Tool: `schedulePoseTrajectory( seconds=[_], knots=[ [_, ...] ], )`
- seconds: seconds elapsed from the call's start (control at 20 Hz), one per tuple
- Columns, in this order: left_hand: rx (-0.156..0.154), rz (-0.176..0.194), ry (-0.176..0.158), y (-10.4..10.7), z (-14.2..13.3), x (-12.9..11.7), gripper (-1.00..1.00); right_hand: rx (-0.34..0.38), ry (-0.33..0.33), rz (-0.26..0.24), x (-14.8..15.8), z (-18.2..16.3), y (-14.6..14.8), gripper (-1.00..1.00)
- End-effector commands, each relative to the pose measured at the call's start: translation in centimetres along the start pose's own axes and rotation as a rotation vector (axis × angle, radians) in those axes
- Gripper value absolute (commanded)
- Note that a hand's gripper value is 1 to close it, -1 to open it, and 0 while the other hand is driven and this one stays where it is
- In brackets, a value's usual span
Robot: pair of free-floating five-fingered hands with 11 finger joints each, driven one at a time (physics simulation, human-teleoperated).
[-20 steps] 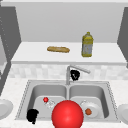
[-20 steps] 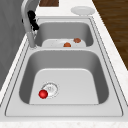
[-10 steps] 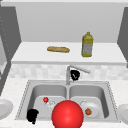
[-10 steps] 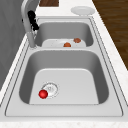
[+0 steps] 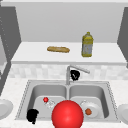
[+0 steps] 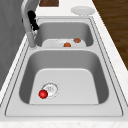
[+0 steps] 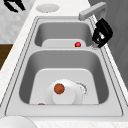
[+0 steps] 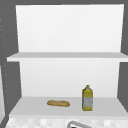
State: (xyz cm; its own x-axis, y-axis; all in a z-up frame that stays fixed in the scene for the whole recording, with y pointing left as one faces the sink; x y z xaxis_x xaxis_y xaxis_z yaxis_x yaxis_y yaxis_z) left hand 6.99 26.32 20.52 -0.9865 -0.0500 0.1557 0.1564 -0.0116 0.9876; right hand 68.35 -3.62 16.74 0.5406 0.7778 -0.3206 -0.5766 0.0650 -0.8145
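The left hand (image 5: 32, 115) hung over the front rim of the sink (image 5: 25, 95), at the near left corner of the left basin; whether its fingers were released or clenched could not be told. Just behind it and to its right, a small red ball (image 5: 45, 99) lay on the basin floor beside the drain (image 5: 51, 103), apart from that hand. A big red ball (image 5: 67, 115) sat at the front, before the divider between the 2 basins.

The right hand (image 5: 74, 75) was up at the faucet (image 5: 68, 75), just under its spout, which ran out to the right and slightly toward the front. Its fingers looked curled close to the spout; no firm grasp could be confirmed. The faucet lay far nearer this hand than the left one. In the right basin a plate (image 5: 93, 113) carried a brown ball (image 5: 88, 111).
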Motion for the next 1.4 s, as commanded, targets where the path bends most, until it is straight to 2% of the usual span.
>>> schedulePoseTrajectory(
  seconds=[0.0, 0.5, 0.7, 1.35],
  knots=[
    [0.0, 0.0, 0.0, 0.0, 0.0, 0.0, 0.0, -0.008, 0.076, 0.126, 1.0, 1.6, 0.5, 1.0],
    [0.0, 0.0, 0.0, 0.0, 0.0, 0.0, 0.0, -0.019, 0.084, 0.114, 1.2, 1.6, 0.5, 1.0],
    [0.0, 0.0, 0.0, 0.0, 0.0, 0.0, 0.0, -0.051, 0.083, 0.087, 2.0, 1.1, 0.8, 1.0],
    [0.0, 0.0, 0.0, 0.0, 0.0, 0.0, 0.0, -0.059, 0.089, 0.072, 2.1, 1.3, 0.8, 1.0]
  ],
)
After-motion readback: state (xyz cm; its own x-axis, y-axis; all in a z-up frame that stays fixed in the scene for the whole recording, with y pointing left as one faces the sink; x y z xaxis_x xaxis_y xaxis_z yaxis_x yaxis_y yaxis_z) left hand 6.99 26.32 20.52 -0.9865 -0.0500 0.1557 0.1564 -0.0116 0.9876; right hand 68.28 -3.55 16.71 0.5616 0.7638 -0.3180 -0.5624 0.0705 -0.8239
